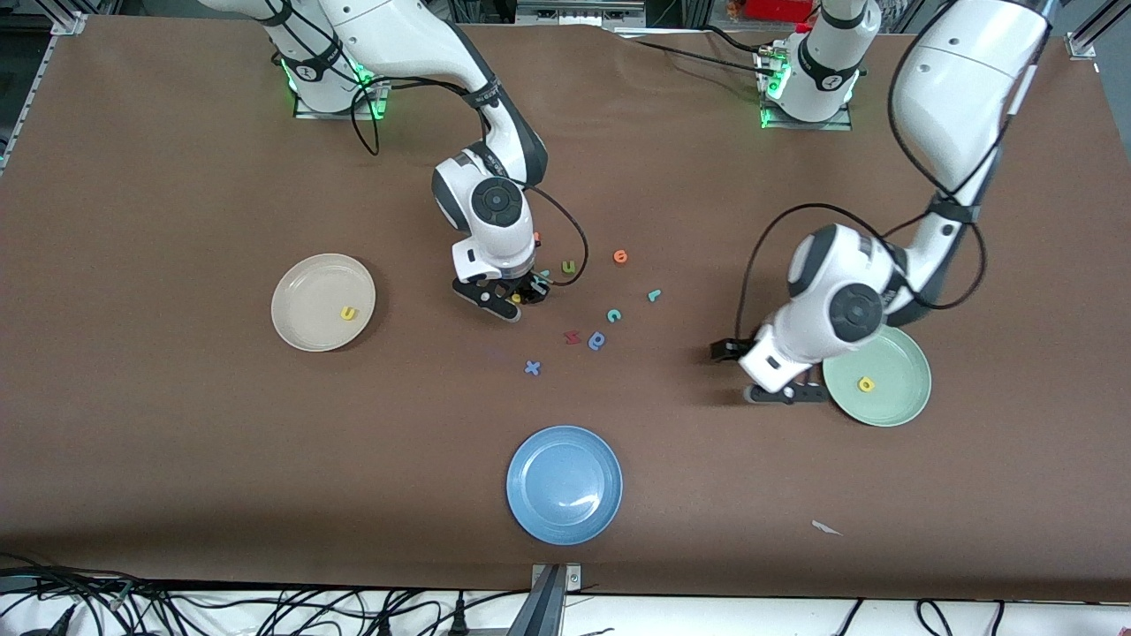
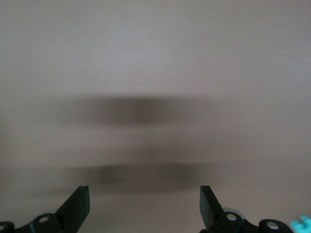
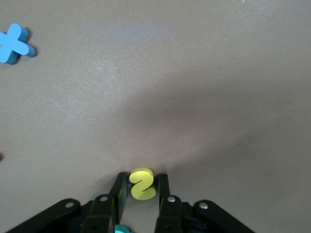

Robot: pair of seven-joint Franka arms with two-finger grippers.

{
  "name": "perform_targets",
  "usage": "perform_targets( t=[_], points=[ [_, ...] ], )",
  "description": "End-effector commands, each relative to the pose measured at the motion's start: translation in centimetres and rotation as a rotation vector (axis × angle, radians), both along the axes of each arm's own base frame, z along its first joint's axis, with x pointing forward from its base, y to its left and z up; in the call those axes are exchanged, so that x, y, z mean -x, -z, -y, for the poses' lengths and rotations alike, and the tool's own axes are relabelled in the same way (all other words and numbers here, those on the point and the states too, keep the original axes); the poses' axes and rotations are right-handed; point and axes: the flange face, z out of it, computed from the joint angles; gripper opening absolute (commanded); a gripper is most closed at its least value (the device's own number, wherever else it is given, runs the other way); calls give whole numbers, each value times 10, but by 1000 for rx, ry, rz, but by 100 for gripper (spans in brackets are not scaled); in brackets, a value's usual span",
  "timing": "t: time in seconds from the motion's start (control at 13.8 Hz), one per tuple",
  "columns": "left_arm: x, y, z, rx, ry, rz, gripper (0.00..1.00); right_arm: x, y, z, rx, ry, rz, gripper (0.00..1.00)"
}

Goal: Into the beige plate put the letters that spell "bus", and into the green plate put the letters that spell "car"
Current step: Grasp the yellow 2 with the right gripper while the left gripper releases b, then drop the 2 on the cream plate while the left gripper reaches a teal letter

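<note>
My right gripper (image 1: 523, 296) (image 3: 141, 180) is down at the table among the letters, shut on the yellow "s" (image 3: 142, 184). A teal letter (image 1: 545, 276) lies right beside it. The yellow "u" (image 1: 349, 313) rests in the beige plate (image 1: 305, 291). In the green plate (image 1: 897, 367) lies the yellow "a" (image 1: 866, 383). The teal "c" (image 1: 613, 314) and teal "r" (image 1: 654, 295) lie on the table between the arms. My left gripper (image 1: 785, 395) (image 2: 145, 204) hangs open and empty over bare table, beside the green plate's rim.
An olive "u" (image 1: 570, 266), an orange letter (image 1: 620, 256), a red letter (image 1: 572, 336), a dark blue letter (image 1: 597, 340) and a blue "x" (image 1: 532, 367) (image 3: 14, 43) lie loose mid-table. A blue plate (image 1: 564, 484) sits nearer the camera.
</note>
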Motion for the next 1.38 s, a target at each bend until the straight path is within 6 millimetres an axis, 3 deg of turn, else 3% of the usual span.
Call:
perform_targets(
  t=[0.0, 0.14, 0.36, 0.51, 0.72, 0.94, 1.16, 1.3],
  points=[
    [49, 1, 30, -20, -70, 11, 100, 2, -2, 0, 2, -20, 2, 8],
    [71, 9, 59, -55, -107, 25, 100, -10, -24, 11, 7, -22, 12, 8],
    [93, 16, 87, -106, -145, 34, 98, -34, -71, 57, 75, -38, -57, 8],
    [103, 23, 102, -110, -168, 20, 97, -49, -103, 110, 133, -81, -153, 8],
    [114, 35, 116, -117, -177, -3, 93, -47, -114, 205, 123, -180, -236, 8],
    [117, 39, 119, -118, -182, -11, 86, -37, -99, 294, 97, -255, -280, 8],
    [122, 45, 127, -121, -194, -22, 77, -22, -55, 333, 120, -274, -241, 8],
    [124, 47, 130, -122, -193, -25, 72, -18, -31, 347, 150, -272, -230, 9]
  ],
)
